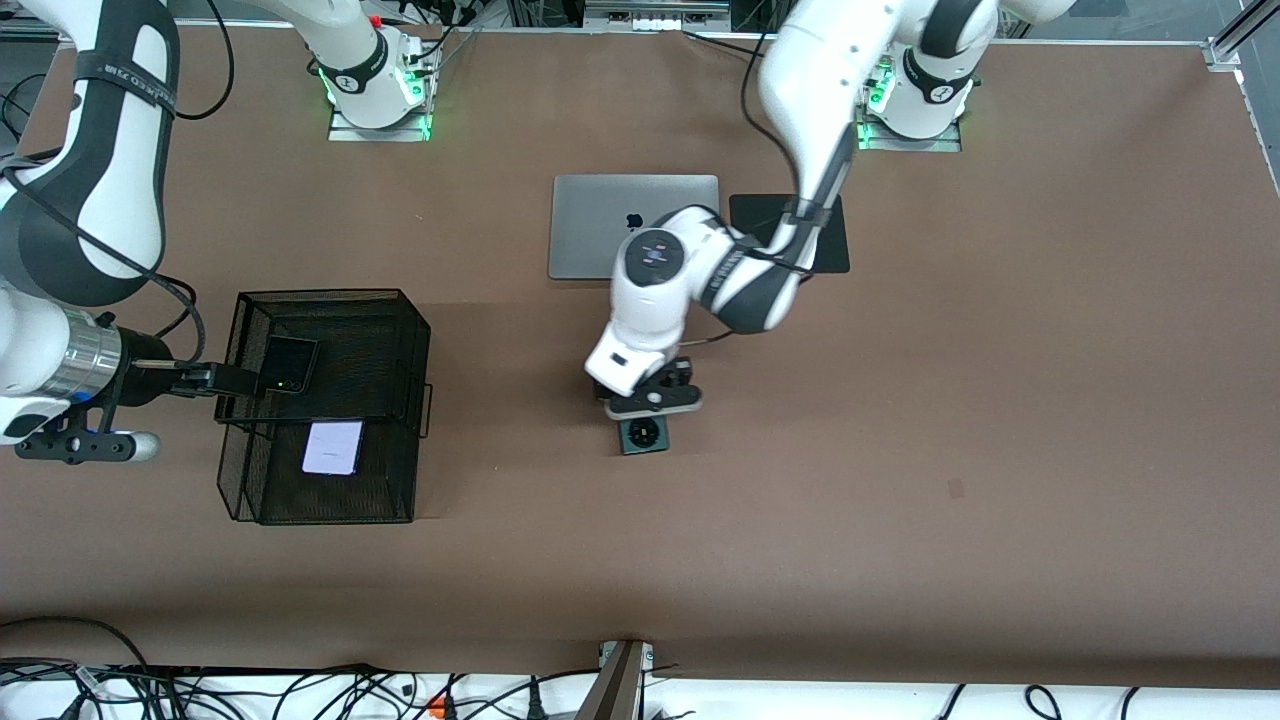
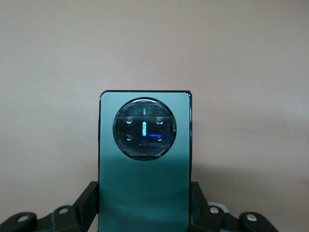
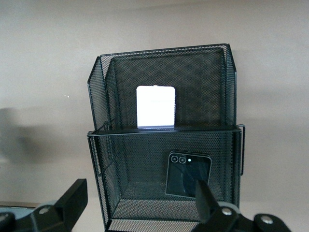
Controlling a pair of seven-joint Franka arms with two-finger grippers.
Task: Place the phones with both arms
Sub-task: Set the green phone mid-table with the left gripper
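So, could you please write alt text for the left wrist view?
A green phone with a round camera ring is held above the brown table between the fingers of the left end effector, which sit at its two long edges.

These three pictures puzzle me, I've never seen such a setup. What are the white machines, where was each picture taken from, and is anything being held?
The white machines are two robot arms bolted to a brown table. The big picture looks down from a high camera facing them. The other two come from small cameras on each arm's wrist.

The left hand is at the middle of the table, its two fingers either side of a dark green phone with a round camera ring, apparently gripping it. The right hand is open at a black mesh basket with two compartments. A black phone sits in one compartment, a pale lilac phone in the other. A silver laptop and a black mat lie nearer the arms' bases.
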